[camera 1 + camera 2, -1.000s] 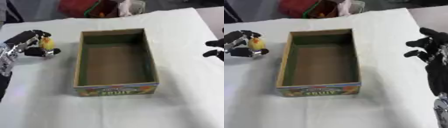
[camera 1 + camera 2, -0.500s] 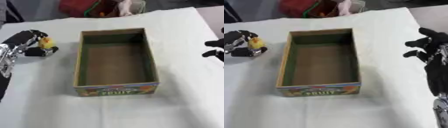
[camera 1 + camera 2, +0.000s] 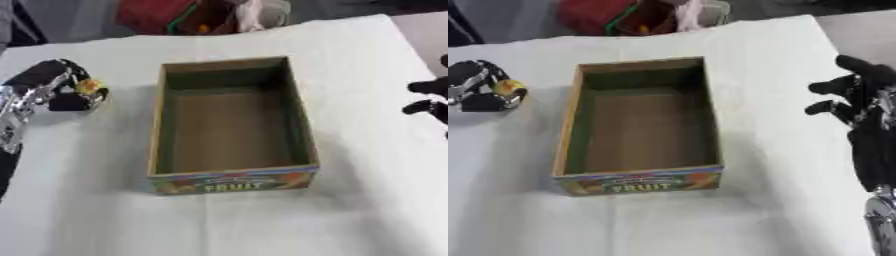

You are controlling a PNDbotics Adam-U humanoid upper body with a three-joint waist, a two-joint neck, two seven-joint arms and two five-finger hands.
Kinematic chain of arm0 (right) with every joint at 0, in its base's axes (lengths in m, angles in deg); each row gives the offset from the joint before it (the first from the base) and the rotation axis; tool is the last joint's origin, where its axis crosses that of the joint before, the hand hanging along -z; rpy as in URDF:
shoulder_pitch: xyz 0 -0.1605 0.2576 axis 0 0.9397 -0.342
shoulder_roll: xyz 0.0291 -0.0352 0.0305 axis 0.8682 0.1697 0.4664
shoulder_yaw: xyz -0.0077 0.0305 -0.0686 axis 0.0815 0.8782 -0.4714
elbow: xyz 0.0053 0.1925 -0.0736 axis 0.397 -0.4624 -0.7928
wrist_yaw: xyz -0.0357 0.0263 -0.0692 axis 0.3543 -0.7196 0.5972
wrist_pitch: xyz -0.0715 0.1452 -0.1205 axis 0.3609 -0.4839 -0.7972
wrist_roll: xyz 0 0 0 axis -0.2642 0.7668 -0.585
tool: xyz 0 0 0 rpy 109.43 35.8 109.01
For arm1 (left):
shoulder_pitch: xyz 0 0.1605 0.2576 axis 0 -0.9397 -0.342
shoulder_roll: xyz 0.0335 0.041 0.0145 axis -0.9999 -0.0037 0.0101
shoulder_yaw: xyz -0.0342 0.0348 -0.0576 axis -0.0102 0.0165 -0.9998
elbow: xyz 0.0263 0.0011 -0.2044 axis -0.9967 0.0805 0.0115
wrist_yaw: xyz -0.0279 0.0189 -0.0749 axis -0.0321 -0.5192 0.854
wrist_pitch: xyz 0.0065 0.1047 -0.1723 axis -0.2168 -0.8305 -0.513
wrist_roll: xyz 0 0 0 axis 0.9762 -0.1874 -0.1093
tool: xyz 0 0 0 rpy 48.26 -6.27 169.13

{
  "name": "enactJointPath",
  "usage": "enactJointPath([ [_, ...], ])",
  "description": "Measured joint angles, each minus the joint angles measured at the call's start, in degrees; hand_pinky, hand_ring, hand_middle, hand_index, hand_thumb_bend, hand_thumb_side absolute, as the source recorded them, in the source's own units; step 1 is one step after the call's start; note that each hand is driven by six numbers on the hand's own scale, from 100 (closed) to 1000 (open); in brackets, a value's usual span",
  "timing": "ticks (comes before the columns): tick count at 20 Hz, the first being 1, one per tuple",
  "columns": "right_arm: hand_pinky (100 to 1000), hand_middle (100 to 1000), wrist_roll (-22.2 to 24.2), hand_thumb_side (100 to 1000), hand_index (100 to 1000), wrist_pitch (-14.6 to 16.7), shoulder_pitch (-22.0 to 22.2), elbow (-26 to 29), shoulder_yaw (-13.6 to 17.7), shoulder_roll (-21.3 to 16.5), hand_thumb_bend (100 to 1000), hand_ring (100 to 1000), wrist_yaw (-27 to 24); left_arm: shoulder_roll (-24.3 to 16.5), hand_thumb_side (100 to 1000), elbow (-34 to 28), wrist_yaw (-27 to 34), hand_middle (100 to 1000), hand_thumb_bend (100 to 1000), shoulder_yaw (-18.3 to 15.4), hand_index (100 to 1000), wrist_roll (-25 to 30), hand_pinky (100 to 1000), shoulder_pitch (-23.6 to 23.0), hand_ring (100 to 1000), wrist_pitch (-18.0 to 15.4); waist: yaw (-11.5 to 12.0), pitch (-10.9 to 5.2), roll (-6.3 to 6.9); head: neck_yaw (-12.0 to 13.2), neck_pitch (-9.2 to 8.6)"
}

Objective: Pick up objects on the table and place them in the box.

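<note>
- Resting in the curled fingers of the left hand (image 3: 54,90), a small yellow-orange object (image 3: 87,87) was seen at the table's left side, well left of the box; its exact kind could not be made out.
- Left hand was closed around that object, dark fingers wrapped over and under it, silver forearm coming in from the left edge.
- Whether hand and object were touching the cloth or just above it could not be told.
- Box (image 3: 229,184) was placed mid-table: open cardboard, long side running away from the camera, "FRUIT" printed on the near colourful wall, brown floor bare inside, inner walls greenish.
- Object was outside the box, level with its far-left corner but apart from it.
- Right hand (image 3: 857,95) was seen at the right edge, over the table, well apart from the box, fingers loosely spread and bent, nothing held.
- Table (image 3: 667,220) was covered by a white cloth.
- Red and pink items (image 3: 201,15) were seen beyond the far table edge, blurred.
</note>
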Motion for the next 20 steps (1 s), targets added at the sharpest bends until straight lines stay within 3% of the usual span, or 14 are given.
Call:
enactJointPath([
  [2, 541, 536, 0.0, 885, 831, -0.1, 0.0, 0.0, 0.0, 0.0, 100, 700, 0.0, 0.0, 436, -0.1, 1.0, 585, 100, 0.0, 631, 1.1, 445, 0.0, 592, -0.2, 0.0, -0.01, 0.01, 0.0, 0.0],
  [6, 542, 535, -0.1, 885, 831, -0.2, 0.0, 0.0, 0.0, 0.1, 100, 700, 0.0, 0.0, 199, -0.7, 3.9, 555, 100, 0.0, 617, 2.5, 420, 0.0, 560, -0.5, 0.0, -0.05, 0.01, -0.1, 0.0],
  [15, 542, 535, -0.2, 886, 830, -0.3, 0.0, 0.0, 0.0, 0.4, 100, 700, -0.1, 0.0, 324, -6.1, 10.7, 490, 100, 1.0, 564, 2.6, 355, -0.4, 491, -0.9, 0.1, -0.32, -0.31, -0.5, -0.01],
  [20, 543, 535, -0.2, 885, 830, -0.3, 0.0, 0.0, 0.0, 0.4, 100, 700, -0.3, 0.1, 329, -14.9, 11.5, 472, 100, 2.1, 540, -1.0, 329, -0.2, 475, -0.1, 0.4, -0.77, -0.69, -0.6, -0.01],
])
